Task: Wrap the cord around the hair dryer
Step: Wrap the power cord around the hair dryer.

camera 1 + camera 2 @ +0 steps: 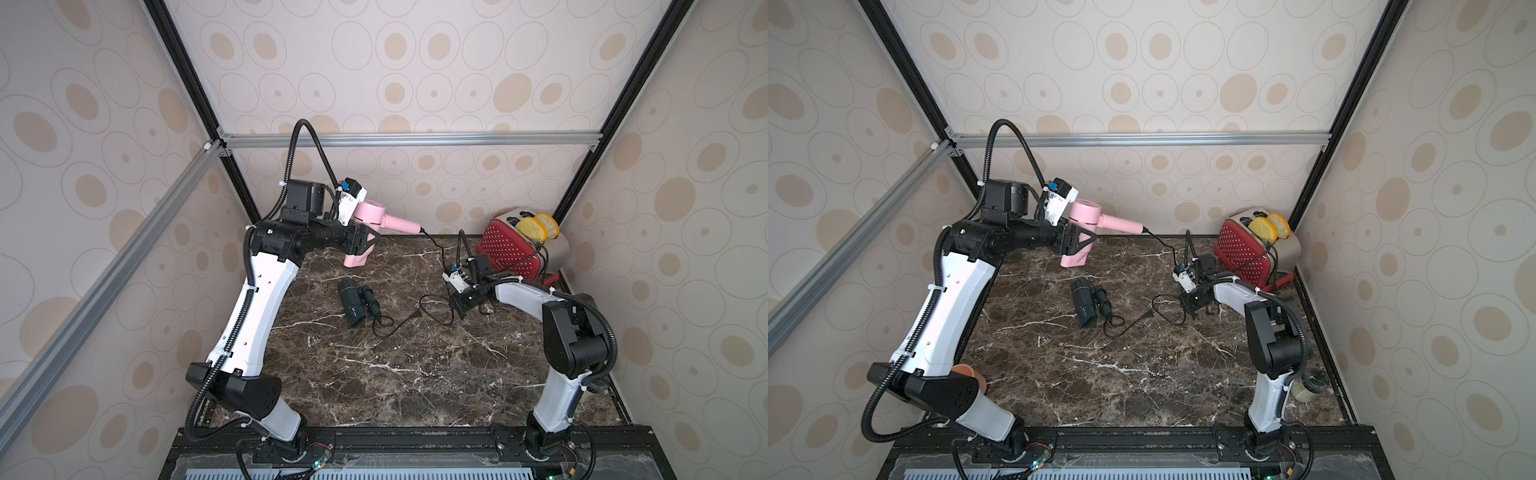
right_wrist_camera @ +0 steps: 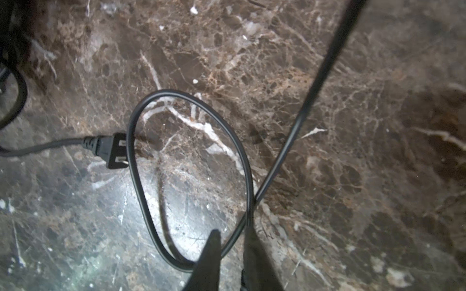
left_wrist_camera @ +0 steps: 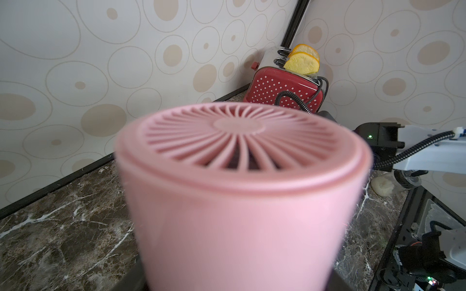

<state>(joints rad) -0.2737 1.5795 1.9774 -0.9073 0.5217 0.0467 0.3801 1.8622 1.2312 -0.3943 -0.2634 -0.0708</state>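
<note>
Hair dryer [image 1: 372,214], pink, sits in the left gripper [image 1: 368,240] at the back left of the marble table [image 1: 395,374]. The jaws are clamped across its barrel, the nozzle points down and the handle juts sideways toward the red toaster [image 1: 509,249]. We cannot tell whether the nozzle touches the marble. In the left wrist view the barrel's rear grille [image 3: 238,141] fills most of the frame (blurred, it is so close).

From the handle's end we follow the black cord [image 1: 434,243] as it slopes through the air down to the right gripper [image 1: 460,309], which is low over the table just in front of the toaster. In the right wrist view the fingers [image 2: 209,264] stand narrow with the cord rising between them. A slit of marble shows beside the cord, so we cannot tell whether it is pinched.

Just past the fingertips the cord crosses itself and forms a loop [image 2: 141,105] lying flat on the marble. The loop lies over the prongs of a black plug [image 2: 111,151], whose lead curls off toward a dark appliance [image 1: 351,301] lying mid-table, well apart from the pink dryer. Two yellow slices [image 1: 532,227] stand in the toaster's slots
</note>
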